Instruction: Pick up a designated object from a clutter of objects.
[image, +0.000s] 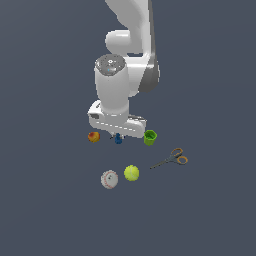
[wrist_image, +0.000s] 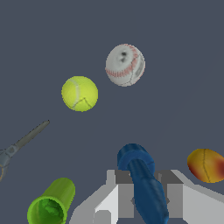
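Blue piece (wrist_image: 142, 183) sits between the fingers (wrist_image: 124, 199) of our gripper (wrist_image: 146, 199); in the wrist view we see the pads close against its sides, so the gripper looks closed on it. In the exterior view we find the piece (image: 118, 139) just under the hand, low over the dark floor (image: 45, 200), though we cannot tell whether it touches the floor. Taking the piece as the clock's centre in that view, the apple (image: 93, 136) lies near at 9 o'clock, the cup (image: 149, 137) near at 3 o'clock, the scissors (image: 172, 158) farther out at 4 o'clock, the tennis ball (image: 131, 173) at 5 o'clock and the baseball (image: 109, 179) at about 6 o'clock. We see the two balls just beside each other.
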